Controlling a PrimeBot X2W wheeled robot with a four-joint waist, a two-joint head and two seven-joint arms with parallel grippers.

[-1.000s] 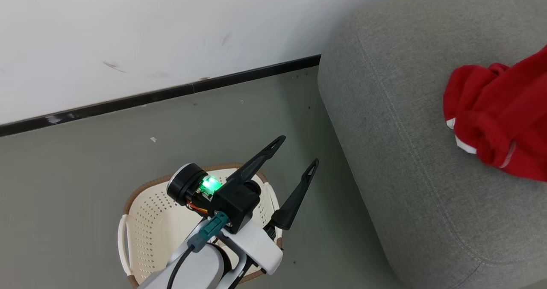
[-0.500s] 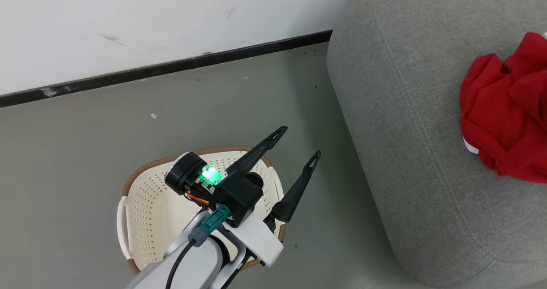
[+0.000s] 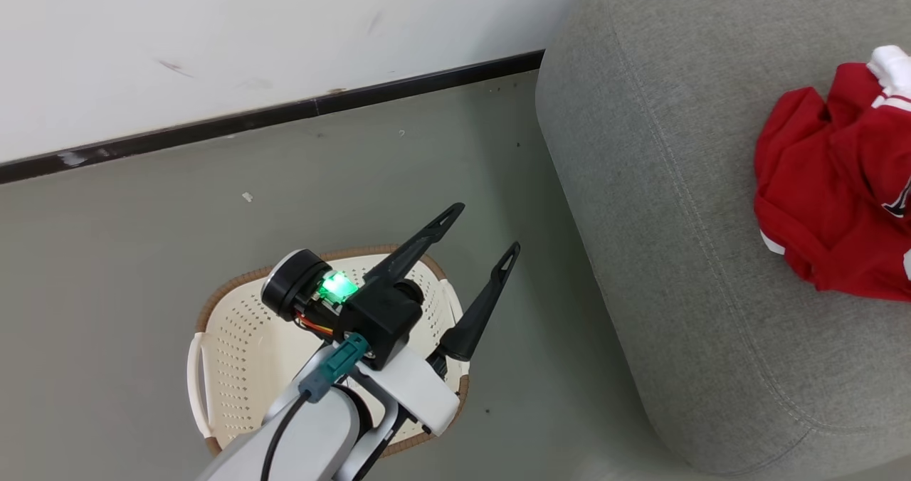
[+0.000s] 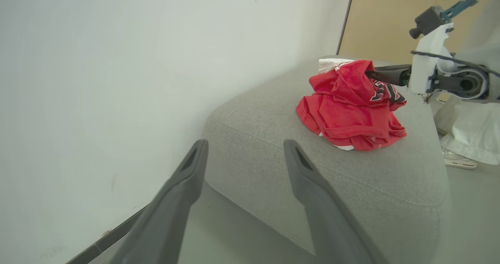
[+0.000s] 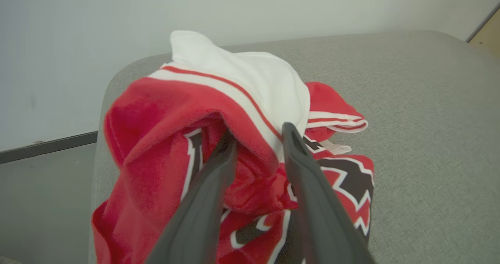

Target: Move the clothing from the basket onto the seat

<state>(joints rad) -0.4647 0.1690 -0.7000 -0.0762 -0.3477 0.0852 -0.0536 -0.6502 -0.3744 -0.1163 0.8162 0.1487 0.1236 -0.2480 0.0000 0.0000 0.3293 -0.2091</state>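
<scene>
Right wrist view shows the clothing [image 5: 156, 111] heaped on the seat [image 5: 410, 100], with one fold between the half-parted fingers of the right end effector [image 5: 259, 135]; whether it is grasping or released, I cannot tell. The left end effector [image 3: 484, 230], released, and the basket [image 3: 235, 324] are beside the seat. This is likely the grasp step. The next move calls for closing on the cloth.

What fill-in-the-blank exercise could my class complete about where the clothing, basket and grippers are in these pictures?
1. The red clothing lies heaped on the grey ____.
2. The basket stands on the ____.
3. The left gripper hangs over the basket with its jaws ____.
4. Near the tips of the right gripper, the heap's topmost piece is coloured ____.
Missing words: seat; floor; open; white.
</scene>
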